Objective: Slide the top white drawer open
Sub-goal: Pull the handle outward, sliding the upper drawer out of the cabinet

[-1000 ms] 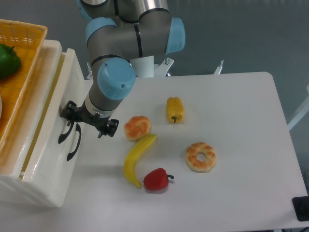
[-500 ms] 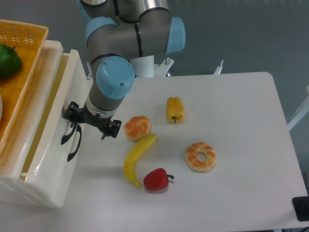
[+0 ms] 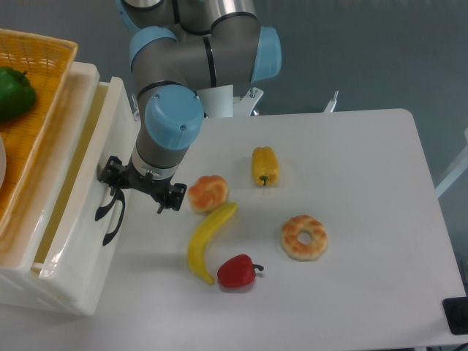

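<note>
The top white drawer [image 3: 115,110] stands at the left and is slid out a little to the right, so a narrow strip of its interior [image 3: 69,183] shows. My gripper [image 3: 110,193] reaches left against the drawer front and is open at the drawer's curved black handle [image 3: 103,208]. A second like black handle [image 3: 114,224] shows just below and to the right of it, on the lower white front. The fingertips are partly hidden by the gripper body.
An orange basket [image 3: 44,88] with a green pepper [image 3: 14,93] sits on top of the cabinet. On the white table lie a bread roll [image 3: 208,192], a banana [image 3: 205,238], a red pepper [image 3: 236,271], a yellow pepper [image 3: 265,165] and a donut [image 3: 303,236].
The gripper has moved slightly right and down with the handle. The top drawer has slid out a bit further, widening the interior strip.
</note>
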`<state>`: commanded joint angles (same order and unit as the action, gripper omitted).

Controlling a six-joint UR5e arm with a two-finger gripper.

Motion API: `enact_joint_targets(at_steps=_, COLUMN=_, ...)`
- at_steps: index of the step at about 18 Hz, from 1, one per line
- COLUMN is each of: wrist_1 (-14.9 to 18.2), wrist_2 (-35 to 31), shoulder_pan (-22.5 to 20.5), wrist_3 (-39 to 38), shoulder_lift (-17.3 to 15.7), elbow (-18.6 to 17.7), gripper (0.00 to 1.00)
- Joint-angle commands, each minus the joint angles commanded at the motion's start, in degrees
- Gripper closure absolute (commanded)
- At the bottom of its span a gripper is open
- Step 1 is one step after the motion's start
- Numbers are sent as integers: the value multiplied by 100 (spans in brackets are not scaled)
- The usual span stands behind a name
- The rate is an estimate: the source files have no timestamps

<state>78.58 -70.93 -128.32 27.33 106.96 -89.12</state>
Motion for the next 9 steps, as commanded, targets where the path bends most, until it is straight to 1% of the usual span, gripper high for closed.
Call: enact_joint_targets(at_steps=9, wrist_1=9, wrist_2=-123, shoulder_pan=-167, wrist_3=0, shoulder_lift=-35, elbow=70, gripper=0)
